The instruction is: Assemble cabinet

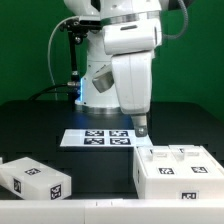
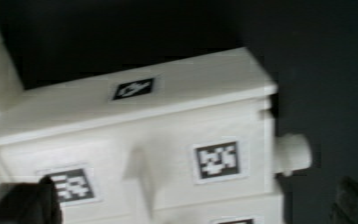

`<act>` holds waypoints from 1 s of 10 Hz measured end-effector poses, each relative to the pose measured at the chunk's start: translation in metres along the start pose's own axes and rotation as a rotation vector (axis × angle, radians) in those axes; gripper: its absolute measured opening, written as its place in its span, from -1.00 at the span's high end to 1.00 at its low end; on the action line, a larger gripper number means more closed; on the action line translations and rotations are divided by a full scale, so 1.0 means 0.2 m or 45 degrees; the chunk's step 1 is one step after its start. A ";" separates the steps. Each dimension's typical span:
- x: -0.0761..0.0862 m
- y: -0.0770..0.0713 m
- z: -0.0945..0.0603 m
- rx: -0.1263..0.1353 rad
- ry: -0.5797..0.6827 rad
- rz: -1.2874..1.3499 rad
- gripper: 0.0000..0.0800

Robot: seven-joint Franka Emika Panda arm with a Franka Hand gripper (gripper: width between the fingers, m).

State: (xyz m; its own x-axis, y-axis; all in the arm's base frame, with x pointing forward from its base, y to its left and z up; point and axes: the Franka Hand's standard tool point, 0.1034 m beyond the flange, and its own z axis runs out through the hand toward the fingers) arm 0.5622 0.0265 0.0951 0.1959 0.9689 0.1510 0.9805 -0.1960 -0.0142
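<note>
- Your gripper hangs pointing straight down at the marker board's end on the exterior view's right.
- In the wrist view, its dark fingers stand far apart, so your jaws are spread wide. You can see nothing clamped between them.
- The cabinet body lies on the black table, just past that same end of the marker board and nearer the camera than the board. You cannot tell whether it touches the board.
- It carries black-and-white tags on its top and front, and the wrist view shows a small round knob sticking out of one side.
- A second cabinet piece, white and tagged, lies off the marker board's other end, toward the exterior view's left. It is nearer the camera and apart from the board.
- The arm's base stands behind the marker board.
</note>
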 end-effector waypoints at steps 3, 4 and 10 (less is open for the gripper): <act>0.00 0.00 0.01 0.003 0.001 0.004 -1.00; 0.00 0.00 0.01 0.004 0.001 0.004 -0.99; -0.01 -0.06 0.04 -0.062 0.035 0.565 -0.99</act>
State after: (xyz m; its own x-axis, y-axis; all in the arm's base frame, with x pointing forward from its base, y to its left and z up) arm 0.5498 0.0279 0.0877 0.5962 0.7853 0.1671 0.7997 -0.5993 -0.0368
